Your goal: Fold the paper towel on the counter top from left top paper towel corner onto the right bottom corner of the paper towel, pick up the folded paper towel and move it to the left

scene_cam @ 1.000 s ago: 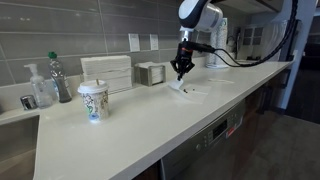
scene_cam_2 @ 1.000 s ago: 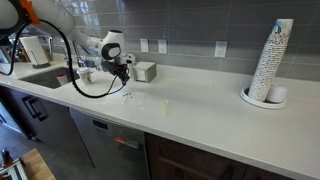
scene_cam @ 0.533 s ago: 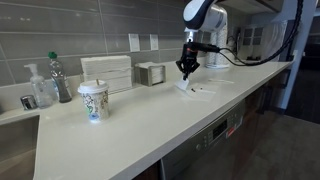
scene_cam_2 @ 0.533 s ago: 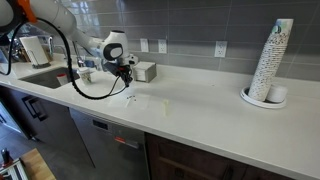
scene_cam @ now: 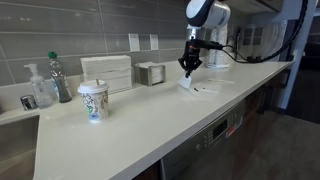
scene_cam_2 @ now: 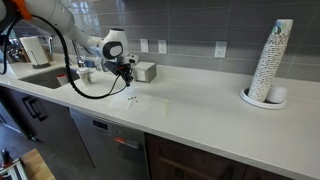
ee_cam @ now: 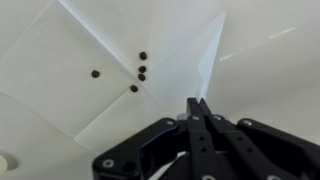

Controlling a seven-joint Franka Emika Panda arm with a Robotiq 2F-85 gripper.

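Being pressed fully together, the gripper [ee_cam: 197, 103] jaws are clamped on a corner of the paper towel [ee_cam: 110, 70] above the counter top [scene_cam: 150, 120].

My arm [scene_cam: 206, 12] is glossy white, built of rounded segments with dark bands at the joints. A thick black cable [scene_cam_2: 72, 78] loops loosely alongside it. My claw [ee_cam: 197, 103] is matt black: two slim fingers [ee_cam: 192, 128] on angular linkage arms, with round pivot pins at the knuckles

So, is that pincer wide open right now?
No, the pincer is shut tight, its tips meeting at the edge of the paper towel.
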